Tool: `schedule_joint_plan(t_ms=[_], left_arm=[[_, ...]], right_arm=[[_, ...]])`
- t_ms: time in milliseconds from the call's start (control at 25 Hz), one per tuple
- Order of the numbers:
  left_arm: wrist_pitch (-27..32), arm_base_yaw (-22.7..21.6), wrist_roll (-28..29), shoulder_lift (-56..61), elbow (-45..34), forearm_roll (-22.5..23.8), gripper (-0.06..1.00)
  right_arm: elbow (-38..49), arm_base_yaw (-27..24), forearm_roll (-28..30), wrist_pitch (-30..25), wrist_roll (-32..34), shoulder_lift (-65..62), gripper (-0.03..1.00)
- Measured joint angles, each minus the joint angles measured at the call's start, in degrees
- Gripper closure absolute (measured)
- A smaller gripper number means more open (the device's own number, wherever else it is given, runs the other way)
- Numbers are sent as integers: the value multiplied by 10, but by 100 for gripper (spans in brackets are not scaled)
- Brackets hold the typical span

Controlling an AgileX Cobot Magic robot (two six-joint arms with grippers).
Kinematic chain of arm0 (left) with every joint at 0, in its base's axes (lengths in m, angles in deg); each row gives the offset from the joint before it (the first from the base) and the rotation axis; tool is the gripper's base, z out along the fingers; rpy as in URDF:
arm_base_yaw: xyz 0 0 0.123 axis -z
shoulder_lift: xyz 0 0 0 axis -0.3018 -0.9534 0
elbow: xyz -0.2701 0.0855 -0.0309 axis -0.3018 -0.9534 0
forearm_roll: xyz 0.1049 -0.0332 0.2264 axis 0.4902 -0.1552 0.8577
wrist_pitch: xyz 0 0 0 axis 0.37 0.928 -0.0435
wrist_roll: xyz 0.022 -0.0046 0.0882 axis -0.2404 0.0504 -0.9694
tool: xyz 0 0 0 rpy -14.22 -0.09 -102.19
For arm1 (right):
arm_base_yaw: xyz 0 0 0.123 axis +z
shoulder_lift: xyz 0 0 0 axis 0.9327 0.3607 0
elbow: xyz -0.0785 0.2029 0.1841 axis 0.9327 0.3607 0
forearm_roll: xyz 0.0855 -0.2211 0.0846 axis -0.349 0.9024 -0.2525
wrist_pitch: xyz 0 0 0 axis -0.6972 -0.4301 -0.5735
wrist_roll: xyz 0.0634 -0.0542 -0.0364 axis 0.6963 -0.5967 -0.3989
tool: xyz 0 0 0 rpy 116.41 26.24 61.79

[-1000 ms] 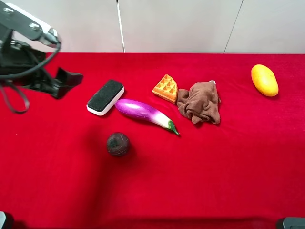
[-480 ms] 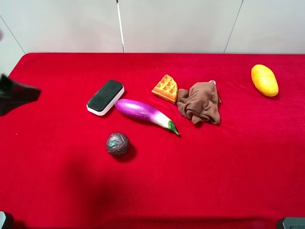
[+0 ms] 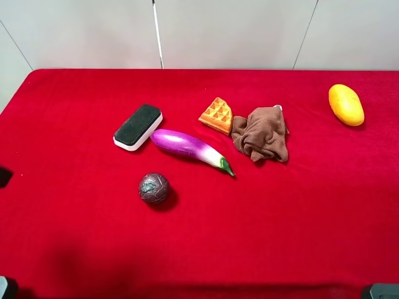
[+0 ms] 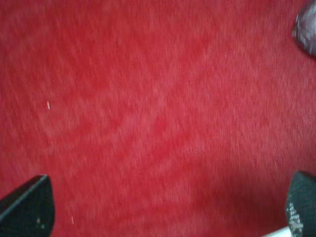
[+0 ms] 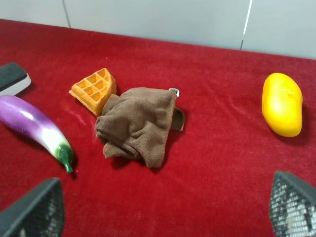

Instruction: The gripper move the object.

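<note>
Now the flat white eraser block with black felt top (image 3: 138,126) lies free on the red table (image 3: 280,218), just beside the purple eggplant (image 3: 187,146). Both end effectors, left (image 4: 163,210) and right (image 5: 163,207), stand wide apart and hold nothing.

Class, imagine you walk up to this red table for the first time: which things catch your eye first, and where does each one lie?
The yellow mango glows alone at the far right of the red cloth. Mid-table, the glossy purple eggplant lies slanted, with the black-topped eraser at its left and an orange waffle piece touching a crumpled brown towel at its right. A dark ball sits nearer the front.
</note>
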Motion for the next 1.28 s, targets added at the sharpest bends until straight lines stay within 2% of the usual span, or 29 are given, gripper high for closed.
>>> schedule_joint_plan(t_ms=[240,440,800,1160,1280], left_arm=[[69,0,4,4,-1,-3,2],[69,0,5,5,-42,-20,2],[62,0,10,10,-48,-22,2],[21,-1,35,124,-67,8,2],[21,-23,36,165,-67,8,2]], right_arm=[[0,0,0,0,0,0,34],[0,0,0,0,0,0,34],[0,0,0,0,0,0,34],[0,0,-1,0,0,0,34],[0,0,-2,0,0,0,34]])
